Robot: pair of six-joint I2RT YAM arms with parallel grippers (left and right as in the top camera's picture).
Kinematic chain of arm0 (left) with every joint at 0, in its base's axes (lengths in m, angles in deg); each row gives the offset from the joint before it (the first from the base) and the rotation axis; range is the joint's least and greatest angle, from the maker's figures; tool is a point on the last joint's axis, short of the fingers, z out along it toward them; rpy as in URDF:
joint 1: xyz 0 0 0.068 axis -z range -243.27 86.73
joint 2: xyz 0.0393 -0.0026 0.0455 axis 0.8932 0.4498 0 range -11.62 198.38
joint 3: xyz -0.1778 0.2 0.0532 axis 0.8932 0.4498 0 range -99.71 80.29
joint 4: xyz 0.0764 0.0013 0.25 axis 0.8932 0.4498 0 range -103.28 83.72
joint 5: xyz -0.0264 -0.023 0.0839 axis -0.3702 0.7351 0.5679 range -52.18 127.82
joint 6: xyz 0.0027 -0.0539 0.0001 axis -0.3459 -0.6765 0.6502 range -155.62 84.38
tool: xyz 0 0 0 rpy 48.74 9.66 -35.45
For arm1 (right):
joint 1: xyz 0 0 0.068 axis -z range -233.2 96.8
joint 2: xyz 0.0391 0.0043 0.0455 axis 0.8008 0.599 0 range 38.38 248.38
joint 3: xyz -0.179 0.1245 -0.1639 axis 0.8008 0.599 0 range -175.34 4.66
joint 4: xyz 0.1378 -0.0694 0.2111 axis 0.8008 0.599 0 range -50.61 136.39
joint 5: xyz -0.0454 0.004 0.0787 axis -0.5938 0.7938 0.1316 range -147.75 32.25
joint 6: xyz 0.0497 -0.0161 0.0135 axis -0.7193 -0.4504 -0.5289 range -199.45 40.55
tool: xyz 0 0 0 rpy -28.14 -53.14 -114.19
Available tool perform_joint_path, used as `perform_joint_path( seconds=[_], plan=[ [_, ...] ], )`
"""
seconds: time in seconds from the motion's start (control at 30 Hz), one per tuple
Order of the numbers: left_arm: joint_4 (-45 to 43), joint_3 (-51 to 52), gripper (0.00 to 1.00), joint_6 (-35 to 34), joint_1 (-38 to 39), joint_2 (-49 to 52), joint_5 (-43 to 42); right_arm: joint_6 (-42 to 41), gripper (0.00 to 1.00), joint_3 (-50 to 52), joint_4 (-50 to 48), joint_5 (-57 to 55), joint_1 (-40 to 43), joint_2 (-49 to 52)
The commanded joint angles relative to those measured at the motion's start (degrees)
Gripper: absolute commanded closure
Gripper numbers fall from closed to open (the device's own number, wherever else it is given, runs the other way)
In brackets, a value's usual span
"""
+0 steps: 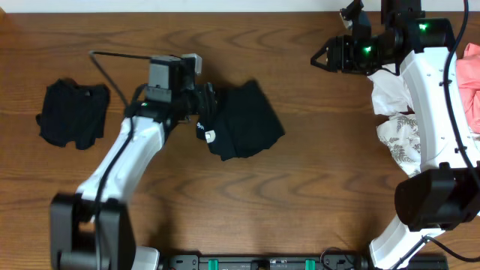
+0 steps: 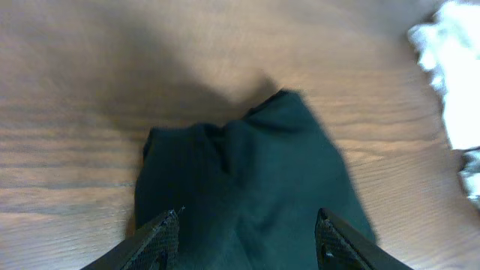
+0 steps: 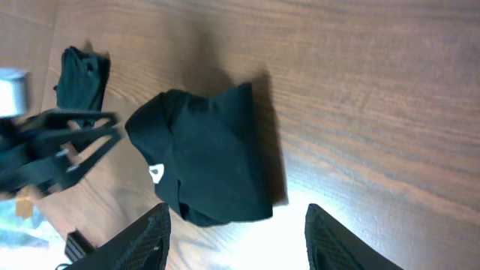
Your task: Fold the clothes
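My left gripper (image 2: 247,223) spread over the dark garment (image 1: 244,120), my right gripper (image 1: 321,58) spread too, well apart, black bundle (image 1: 71,112) far left.

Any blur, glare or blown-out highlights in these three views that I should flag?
Overhead: left arm blurred, the rest sharp and evenly lit, though the dark garment shows little fold detail. Left wrist: soft throughout, wood grain smeared, white cloth blown out. Right wrist: bright glare on the table, left edge blurred.
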Motion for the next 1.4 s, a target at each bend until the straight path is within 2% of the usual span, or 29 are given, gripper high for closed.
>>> perform_joint_path(
  seconds=[0.0,0.13,0.53,0.7,0.87,0.93,1.0,1.13,1.23,1.37],
  plan=[
    [-0.6,-0.7,0.41,-1.0,-0.7,5.3,0.6,1.8,0.45,0.1,1.6,-1.1,0.1,0.3],
    [-0.9,-0.7,0.41,-1.0,-1.9,9.8,5.7,1.9,0.45,0.2,3.4,-3.6,0.1,0.3],
    [-2.6,-0.7,0.40,-0.9,-2.6,16.6,5.7,1.8,0.47,0.2,4.5,-4.4,-0.3,0.3],
    [-4.0,-1.6,0.36,-0.6,-3.6,12.2,5.7,1.8,0.47,0.2,4.8,-4.4,-0.3,0.3],
    [-5.2,-2.5,0.33,0.0,-4.4,2.0,5.7,1.8,0.47,0.2,4.7,-6.1,-0.3,0.3],
    [-5.6,-2.5,0.31,-2.5,-4.4,-1.4,5.1,2.3,0.47,0.2,4.7,-6.1,-0.3,0.3],
    [-6.4,-2.5,0.31,-6.0,-4.0,-3.2,-0.6,2.9,0.47,0.2,4.7,-6.1,-0.2,0.3],
    [-9.4,-2.4,0.31,-6.2,-1.7,-1.1,-13.2,3.7,0.48,0.2,4.7,-6.1,-0.2,0.3],
    [-13.2,-2.3,0.31,-6.8,0.5,3.7,-18.9,3.7,0.48,0.2,4.7,-6.3,-0.1,0.3],
    [-22.6,-2.3,0.31,-11.6,2.5,12.6,-28.9,3.7,0.48,0.2,4.8,-6.3,-0.2,0.3]
  ],
)
